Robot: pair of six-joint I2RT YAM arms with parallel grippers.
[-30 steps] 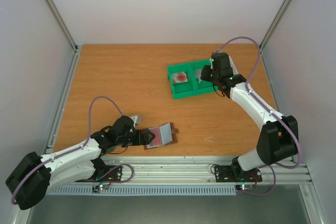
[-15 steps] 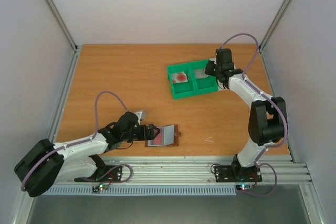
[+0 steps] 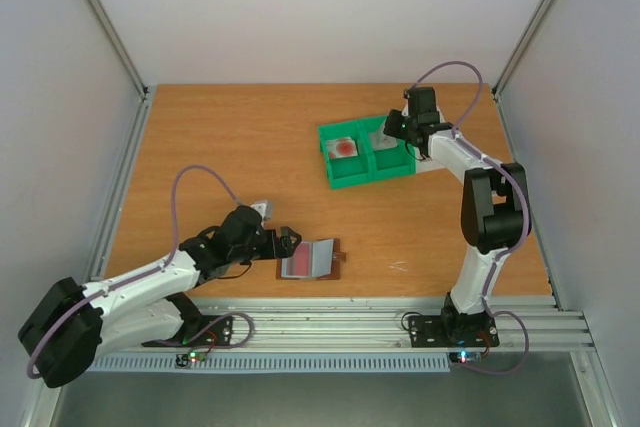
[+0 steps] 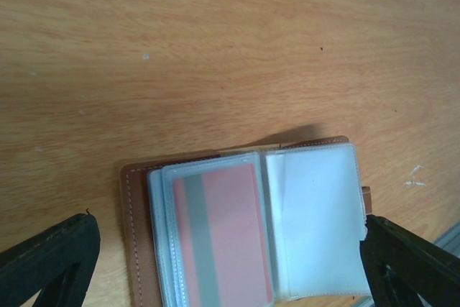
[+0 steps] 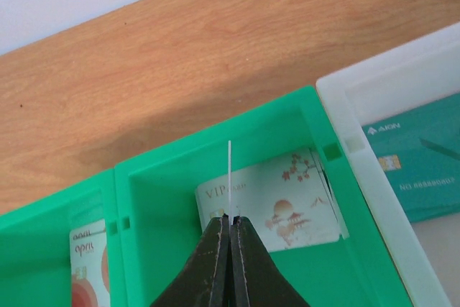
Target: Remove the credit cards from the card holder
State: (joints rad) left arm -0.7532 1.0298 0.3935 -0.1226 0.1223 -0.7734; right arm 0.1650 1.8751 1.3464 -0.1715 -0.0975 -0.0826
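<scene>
My right claw (image 5: 230,229) is pinching a thin card (image 5: 228,167) edge-on over the green tray (image 5: 215,133), so this looks like drop-off. My left claw (image 3: 287,242) gapes astride the card holder (image 4: 136,235) on the worktop (image 4: 215,48). I reckon the pink card (image 4: 233,239) is next.

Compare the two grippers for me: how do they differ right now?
The left gripper is wide open and empty, pointing at the open card holder. The right gripper is shut, pinching a thin card edge-on over the green tray. Both are black.
</scene>
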